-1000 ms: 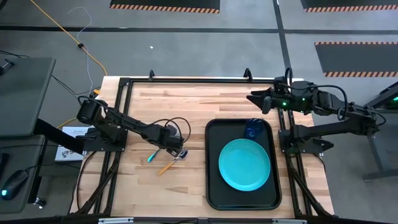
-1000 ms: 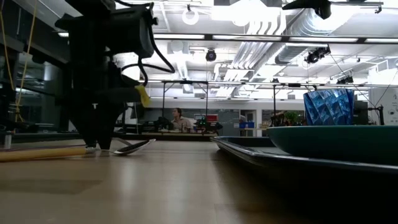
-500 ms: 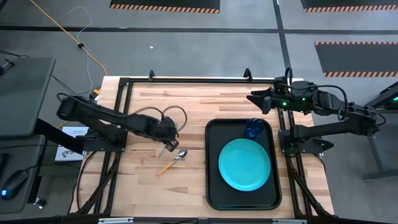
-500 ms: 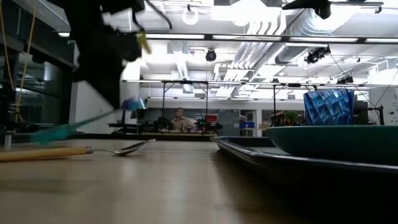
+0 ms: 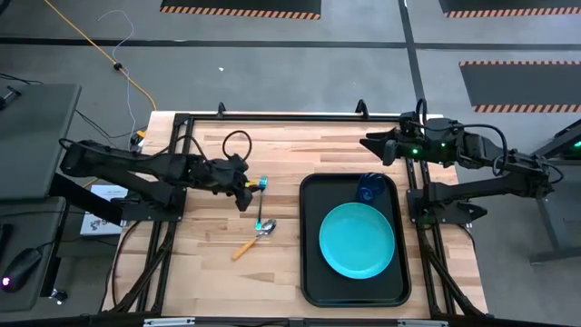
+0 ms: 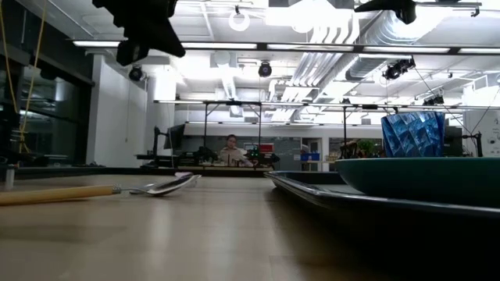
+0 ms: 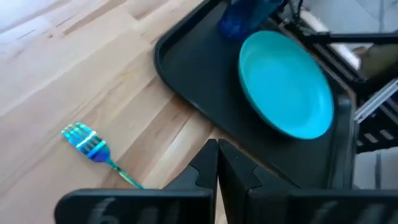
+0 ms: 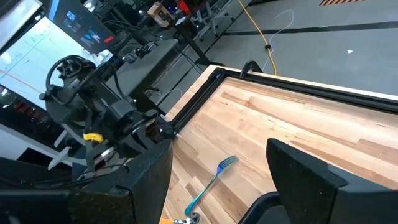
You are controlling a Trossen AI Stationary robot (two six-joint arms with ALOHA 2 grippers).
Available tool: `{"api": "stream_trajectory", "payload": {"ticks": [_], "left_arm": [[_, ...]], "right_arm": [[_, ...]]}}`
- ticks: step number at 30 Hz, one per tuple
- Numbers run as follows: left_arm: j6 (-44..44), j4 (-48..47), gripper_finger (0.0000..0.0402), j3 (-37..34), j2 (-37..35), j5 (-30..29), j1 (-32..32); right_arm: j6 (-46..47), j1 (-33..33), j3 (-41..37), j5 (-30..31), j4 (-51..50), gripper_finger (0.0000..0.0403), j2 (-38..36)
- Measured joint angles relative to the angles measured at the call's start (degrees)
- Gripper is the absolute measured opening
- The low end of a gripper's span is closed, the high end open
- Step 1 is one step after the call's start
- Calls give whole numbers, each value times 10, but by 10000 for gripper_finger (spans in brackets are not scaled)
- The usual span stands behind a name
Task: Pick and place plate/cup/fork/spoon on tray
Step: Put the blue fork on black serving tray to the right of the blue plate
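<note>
The left pincer (image 5: 245, 191) is hovering over the middle of the tabletop (image 5: 209, 145), left of the tray (image 5: 309, 272). In its wrist view its two fingers (image 7: 208, 163) are pressing together with nothing between them, so it is clenched and empty. In the low view it is hanging high above the wood.

The fork (image 5: 260, 202) is showing against the wood just beside that pincer, on the tray's side and clear of the fingers. Its head is pointing toward the tabletop's far edge, and its handle end is reaching close to the spoon (image 5: 251, 241). Whether it is lying flat I cannot tell.

The spoon is lying on the tabletop left of the tray, with its bowl toward the tray and its orange handle angling away toward the near edge.

The plate (image 5: 357, 240) is sitting in the middle of the tray. The cup (image 5: 369, 189) is standing upright in the tray's far right corner, just beyond the plate.

The right pincer (image 5: 370, 143) is waiting beyond the tray's far edge, its fingers spread wide and released.
</note>
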Motion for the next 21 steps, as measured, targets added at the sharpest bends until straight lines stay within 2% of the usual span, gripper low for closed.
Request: {"api": "stream_trajectory", "payload": {"ticks": [16,21], "left_arm": [[11,18,0,1,48,21,11],[20,-15,0,53,83,26,12]], "right_arm": [[4,0,0,7,-1,252,0],[0,0,0,7,-2,252,0]]}}
